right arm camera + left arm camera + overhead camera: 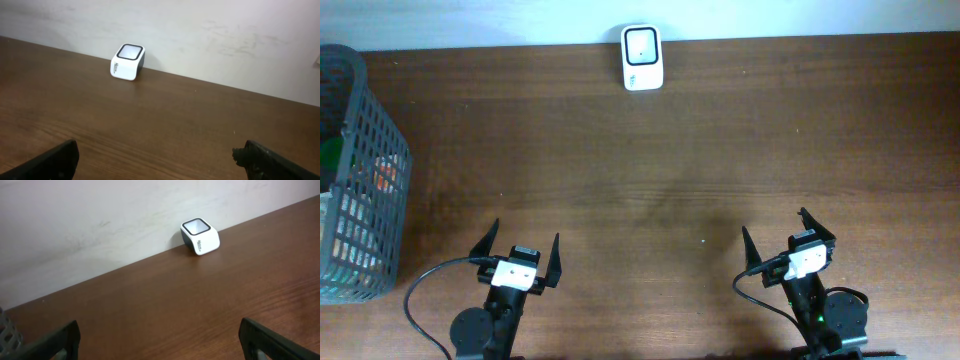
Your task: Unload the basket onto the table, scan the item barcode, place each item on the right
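Observation:
A small white barcode scanner (642, 58) with a black-framed window stands at the table's far edge against the wall; it also shows in the left wrist view as the scanner (200, 236) and in the right wrist view as the scanner (127, 62). No item can be made out beyond green (328, 150) and orange (382, 175) patches behind the mesh of the grey basket (382, 115) at the left, and no barcode shows. My left gripper (527, 231) (159, 330) and right gripper (773, 221) (155, 150) are near the front edge, both open and empty, far from the scanner.
The grey mesh basket stands at the table's left edge, left of my left arm; one corner of it (6, 330) shows in the left wrist view. A black cable (420, 285) loops beside the left arm's base. Brown wooden table (650, 170) lies between the grippers and the scanner.

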Controlling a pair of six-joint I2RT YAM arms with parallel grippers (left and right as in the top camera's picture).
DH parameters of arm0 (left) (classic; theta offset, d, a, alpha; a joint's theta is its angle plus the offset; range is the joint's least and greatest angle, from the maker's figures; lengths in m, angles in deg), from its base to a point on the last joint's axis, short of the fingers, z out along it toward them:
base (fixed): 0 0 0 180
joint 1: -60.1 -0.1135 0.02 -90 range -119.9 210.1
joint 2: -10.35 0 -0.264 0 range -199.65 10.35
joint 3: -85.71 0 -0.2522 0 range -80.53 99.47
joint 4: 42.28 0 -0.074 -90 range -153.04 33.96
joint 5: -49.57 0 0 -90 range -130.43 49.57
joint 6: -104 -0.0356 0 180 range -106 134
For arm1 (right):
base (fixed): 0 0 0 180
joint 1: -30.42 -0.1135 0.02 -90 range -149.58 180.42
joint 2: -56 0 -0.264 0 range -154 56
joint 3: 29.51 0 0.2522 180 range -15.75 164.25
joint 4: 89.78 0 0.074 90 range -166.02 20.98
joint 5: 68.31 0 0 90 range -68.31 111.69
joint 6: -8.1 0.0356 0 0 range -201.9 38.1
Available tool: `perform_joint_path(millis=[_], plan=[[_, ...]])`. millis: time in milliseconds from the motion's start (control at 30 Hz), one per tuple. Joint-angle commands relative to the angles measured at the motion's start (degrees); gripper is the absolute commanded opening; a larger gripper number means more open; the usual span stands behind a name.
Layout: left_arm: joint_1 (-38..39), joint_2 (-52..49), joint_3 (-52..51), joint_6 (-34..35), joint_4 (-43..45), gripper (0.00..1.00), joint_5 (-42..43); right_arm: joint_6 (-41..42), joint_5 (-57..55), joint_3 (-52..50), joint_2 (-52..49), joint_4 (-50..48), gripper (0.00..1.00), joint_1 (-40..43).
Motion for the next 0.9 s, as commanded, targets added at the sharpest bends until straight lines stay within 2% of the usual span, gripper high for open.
perform_joint_path(millis=[0, 67, 200, 300, 433, 533, 667, 733, 867], plan=[[0.17, 0.48, -0.42, -0.66, 3.85, 0.99, 8.15, 0.68, -0.48, -0.46, 0.44, 0.04, 0.98, -0.44], [0.17, 0.48, -0.42, -0.66, 4.70, 0.99, 11.39, 0.68, -0.50, -0.46, 0.44, 0.07, 0.98, -0.44], [0.17, 0.39, -0.42, 0.17, 4.26, 0.99, 11.15, 0.68, -0.48, -0.46, 0.44, 0.04, 0.98, -0.44], [0.17, -0.07, 0.20, 3.87, 4.26, 0.99, 8.26, 0.68, -0.48, -0.46, 0.44, 0.04, 0.98, -0.44], [0.17, -3.15, 2.58, 4.11, 3.67, 0.99, 8.24, 0.68, -0.48, -0.46, 0.44, 0.07, 0.98, -0.44], [0.17, -7.87, 6.40, 4.09, 2.19, 0.99, 8.17, 0.68, -0.50, -0.46, 0.44, 0.07, 0.98, -0.44], [0.17, -19.61, 15.37, 4.09, 0.94, 0.99, 8.26, 0.68, -0.48, -0.46, 0.44, 0.04, 0.98, -0.44], [0.17, -24.68, 20.33, 4.09, -1.70, 0.99, 8.28, 0.68, -0.50, -0.46, 0.44, 0.07, 0.98, -0.44], [0.17, -39.63, 36.72, 4.07, -12.35, 0.99, 8.26, 0.68, -0.50, -0.46, 0.44, 0.07, 0.98, -0.44]])
